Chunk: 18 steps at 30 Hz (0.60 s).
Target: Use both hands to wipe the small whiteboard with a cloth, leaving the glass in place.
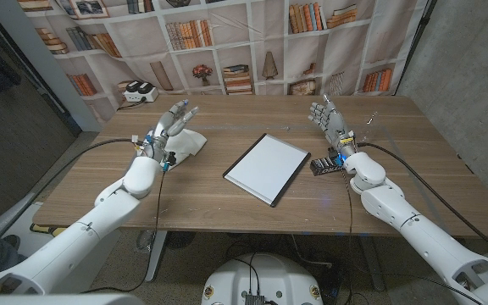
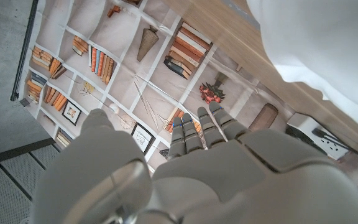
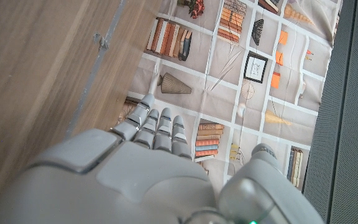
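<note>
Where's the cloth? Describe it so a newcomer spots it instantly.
Start at the small whiteboard in the middle of the wooden table. Look toward the robot's left hand; the cloth lies right beside it. It is the only soft, crumpled white thing there; the whiteboard is flat and dark-framed.

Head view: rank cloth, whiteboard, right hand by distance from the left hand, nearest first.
1. cloth: right beside the left hand, on the table's left side.
2. whiteboard: at the table's middle.
3. right hand: across the table, on its right side.
</note>
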### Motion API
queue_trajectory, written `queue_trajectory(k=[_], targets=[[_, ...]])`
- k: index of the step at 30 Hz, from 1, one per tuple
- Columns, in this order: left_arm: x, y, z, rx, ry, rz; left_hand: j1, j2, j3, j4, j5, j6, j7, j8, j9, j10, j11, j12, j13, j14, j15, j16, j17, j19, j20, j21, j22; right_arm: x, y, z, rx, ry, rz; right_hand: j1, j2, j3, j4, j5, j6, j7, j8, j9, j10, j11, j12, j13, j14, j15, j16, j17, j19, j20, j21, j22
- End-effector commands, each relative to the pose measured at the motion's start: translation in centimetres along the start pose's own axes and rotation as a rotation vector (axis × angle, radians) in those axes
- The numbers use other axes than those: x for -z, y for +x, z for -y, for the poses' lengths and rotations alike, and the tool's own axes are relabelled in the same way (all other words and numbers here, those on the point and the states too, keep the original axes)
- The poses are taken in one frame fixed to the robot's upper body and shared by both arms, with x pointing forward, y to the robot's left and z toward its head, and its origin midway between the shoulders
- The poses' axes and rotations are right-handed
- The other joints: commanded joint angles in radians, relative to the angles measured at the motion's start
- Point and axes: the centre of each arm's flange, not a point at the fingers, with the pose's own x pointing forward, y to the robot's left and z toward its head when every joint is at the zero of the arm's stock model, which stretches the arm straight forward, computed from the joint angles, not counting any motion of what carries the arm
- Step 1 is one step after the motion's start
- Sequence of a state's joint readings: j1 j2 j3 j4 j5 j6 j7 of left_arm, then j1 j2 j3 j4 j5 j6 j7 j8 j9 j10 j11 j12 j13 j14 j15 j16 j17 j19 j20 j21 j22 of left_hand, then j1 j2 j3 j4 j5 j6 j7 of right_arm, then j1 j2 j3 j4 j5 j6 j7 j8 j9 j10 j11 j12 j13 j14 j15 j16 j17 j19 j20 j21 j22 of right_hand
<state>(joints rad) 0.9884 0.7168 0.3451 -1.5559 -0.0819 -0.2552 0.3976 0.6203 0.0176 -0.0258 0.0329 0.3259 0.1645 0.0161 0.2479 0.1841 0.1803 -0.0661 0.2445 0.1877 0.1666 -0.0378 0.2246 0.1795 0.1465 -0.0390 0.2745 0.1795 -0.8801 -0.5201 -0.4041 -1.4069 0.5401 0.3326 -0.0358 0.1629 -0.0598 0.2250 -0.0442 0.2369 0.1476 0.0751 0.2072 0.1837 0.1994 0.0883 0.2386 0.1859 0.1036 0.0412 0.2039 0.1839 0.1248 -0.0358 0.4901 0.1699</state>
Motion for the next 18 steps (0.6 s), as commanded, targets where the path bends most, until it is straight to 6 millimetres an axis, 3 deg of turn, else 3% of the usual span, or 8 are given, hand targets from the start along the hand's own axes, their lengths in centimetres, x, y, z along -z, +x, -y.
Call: queue_trajectory(k=[1, 18], targets=[[-1.3, -1.5, -1.3, -0.123, 0.273, 0.017, 0.006, 0.009, -0.002, -0.008, 0.006, 0.008, -0.003, 0.000, 0.004, 0.003, -0.003, 0.002, 0.002, 0.003, -0.013, -0.002, 0.005, 0.013, -0.016, 0.003, 0.003, 0.5, 0.3, 0.1, 0.013, 0.023, 0.005, 0.006, 0.005, -0.004, -0.003, 0.006, 0.016, 0.001, 0.003, 0.006, 0.017, -0.002, 0.005, 0.002, 0.018, 0.001, 0.009, 0.002, 0.018, -0.036, -0.002, 0.006], [-2.8, -1.4, -1.9, -0.104, 0.507, -0.013, 0.028, 0.013, 0.000, -0.018, 0.014, 0.000, -0.009, -0.012, 0.005, -0.010, -0.012, -0.014, 0.003, -0.011, -0.018, -0.017, 0.005, -0.007, -0.016, -0.013, 0.004, 0.5, 0.6, 0.0, 0.002, 0.020, 0.002, 0.008, 0.006, -0.006, -0.006, 0.006, 0.023, -0.002, 0.002, 0.006, 0.027, -0.005, 0.006, 0.001, 0.031, -0.003, 0.008, 0.002, 0.030, -0.037, -0.007, 0.006]])
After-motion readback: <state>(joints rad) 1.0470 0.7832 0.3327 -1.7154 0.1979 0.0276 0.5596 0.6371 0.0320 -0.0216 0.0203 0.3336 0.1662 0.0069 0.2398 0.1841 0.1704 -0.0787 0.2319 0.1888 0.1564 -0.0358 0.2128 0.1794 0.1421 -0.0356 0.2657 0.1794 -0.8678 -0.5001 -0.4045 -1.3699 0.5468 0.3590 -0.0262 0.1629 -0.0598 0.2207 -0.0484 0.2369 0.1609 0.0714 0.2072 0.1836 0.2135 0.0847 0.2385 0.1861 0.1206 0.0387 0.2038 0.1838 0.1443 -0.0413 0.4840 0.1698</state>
